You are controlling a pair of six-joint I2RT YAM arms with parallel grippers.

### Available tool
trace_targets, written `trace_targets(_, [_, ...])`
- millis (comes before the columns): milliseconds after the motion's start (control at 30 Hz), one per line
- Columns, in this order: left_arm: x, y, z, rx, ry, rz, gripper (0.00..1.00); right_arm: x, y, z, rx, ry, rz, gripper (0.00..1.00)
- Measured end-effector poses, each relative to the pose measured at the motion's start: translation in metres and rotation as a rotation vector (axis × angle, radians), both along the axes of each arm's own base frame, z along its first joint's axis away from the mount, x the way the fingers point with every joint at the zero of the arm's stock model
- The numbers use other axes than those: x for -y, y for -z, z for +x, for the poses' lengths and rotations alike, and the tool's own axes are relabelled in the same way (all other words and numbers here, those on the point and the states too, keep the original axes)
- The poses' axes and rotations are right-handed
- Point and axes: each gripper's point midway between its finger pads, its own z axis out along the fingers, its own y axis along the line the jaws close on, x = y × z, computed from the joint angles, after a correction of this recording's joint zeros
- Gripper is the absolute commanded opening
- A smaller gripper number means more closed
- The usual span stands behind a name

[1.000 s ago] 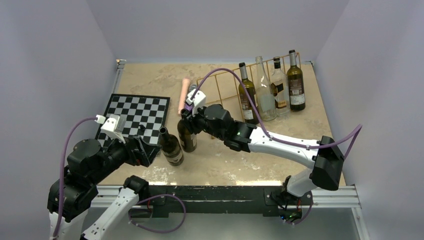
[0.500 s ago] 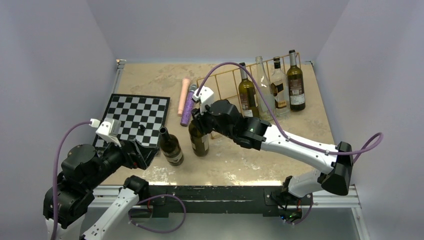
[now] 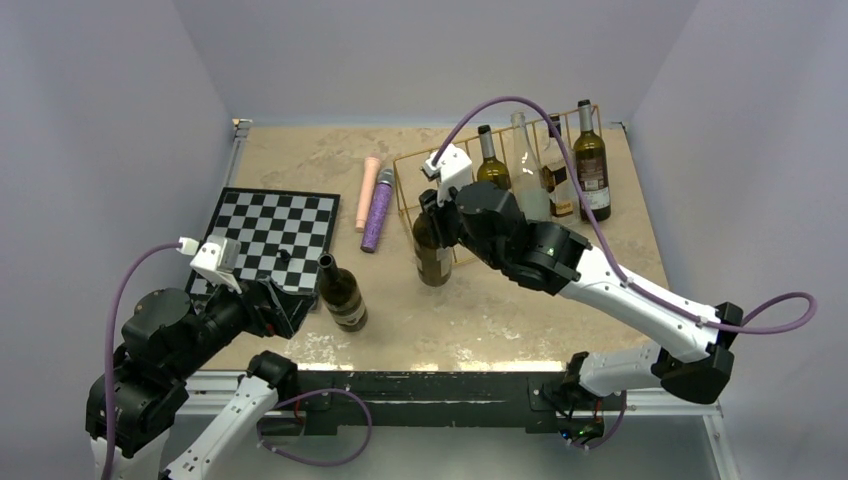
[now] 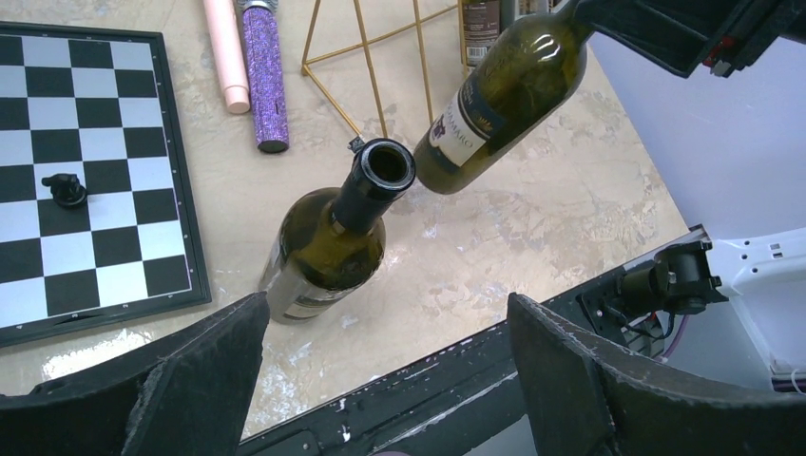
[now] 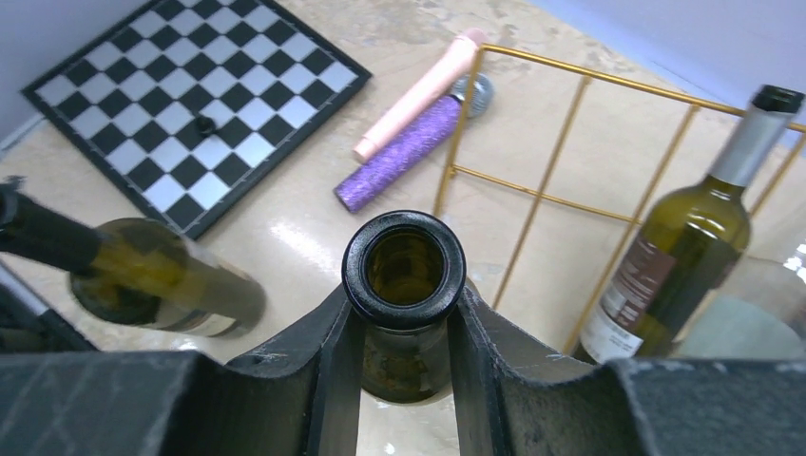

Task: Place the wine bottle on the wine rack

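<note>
A dark green wine bottle is gripped by the neck in the right hand; in the right wrist view the two fingers are seen closed against the glass just below the open, uncorked mouth. The bottle is held roughly upright near the middle of the worktop, just beside the 7 o'clock corner of the wine rack and outside its wires; whether its base touches the worktop cannot be told. The rack, a frame of thin golden wire, is placed toward 1 o'clock on the worktop, and four other bottles are stood upright at its 3 o'clock end, well apart from the held one. A second open bottle is stood at 8 o'clock from the held bottle, close to it but not touching. The left hand is positioned at 9 o'clock from that second bottle, its fingers spread wide with nothing held between them. A black-and-white chessboard is laid at 9 o'clock on the worktop, with one black piece stood near its middle. Between the chessboard and the rack, a pink tube and a purple glittered tube are laid side by side.
</note>
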Motion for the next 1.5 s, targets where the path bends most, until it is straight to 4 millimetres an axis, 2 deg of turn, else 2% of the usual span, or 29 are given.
trace_targets(367, [0.0,0.0,0.0,0.0,0.0,0.0,0.99,0.074,0.012,0.058,-0.035,0.222,-0.101,0.0])
trace_targets(467, [0.0,0.0,0.0,0.0,0.0,0.0,0.99,0.083,0.019,0.069,-0.048,0.257,-0.119,0.0])
trace_targets(867, [0.0,0.0,0.0,0.0,0.0,0.0,0.99,0.08,0.062,0.093,-0.138,0.277,-0.19,0.0])
trace_targets(1167, [-0.001,0.004,-0.002,-0.016,-0.003,0.008,0.99,0.079,0.066,0.114,-0.151,0.298,-0.174,0.0])
trace_targets(1500, [-0.003,0.004,-0.004,-0.008,-0.007,0.006,0.99,0.071,0.077,0.149,-0.183,0.322,-0.156,0.0])
